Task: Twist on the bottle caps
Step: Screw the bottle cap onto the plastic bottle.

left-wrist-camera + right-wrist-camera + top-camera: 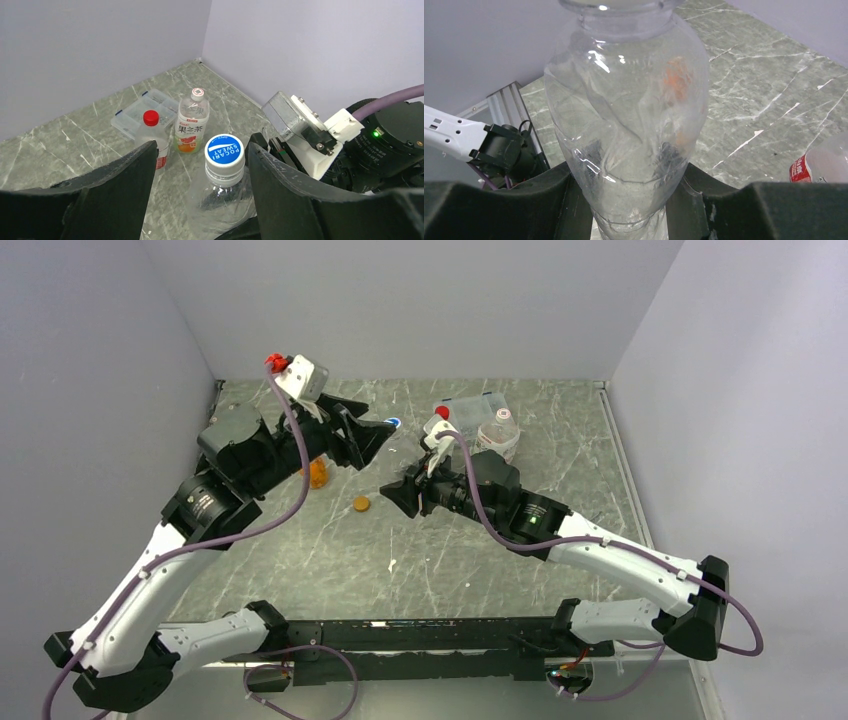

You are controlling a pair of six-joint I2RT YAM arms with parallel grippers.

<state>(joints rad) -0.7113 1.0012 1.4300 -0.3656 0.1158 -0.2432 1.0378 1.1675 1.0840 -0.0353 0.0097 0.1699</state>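
Blue cap (224, 151) sits on the bottle (624, 100) neck, at 12 o'clock from the right hand (626, 180) clamping the body. Left hand (202, 147) straddles the cap, fingers apart.

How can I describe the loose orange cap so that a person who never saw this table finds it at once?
On the grey marble table, look at the bare patch between the left arm and the right arm. A small flat orange cap lies there. Unlike the red cap and the blue cap, which sit on bottles, it lies alone on the stone.
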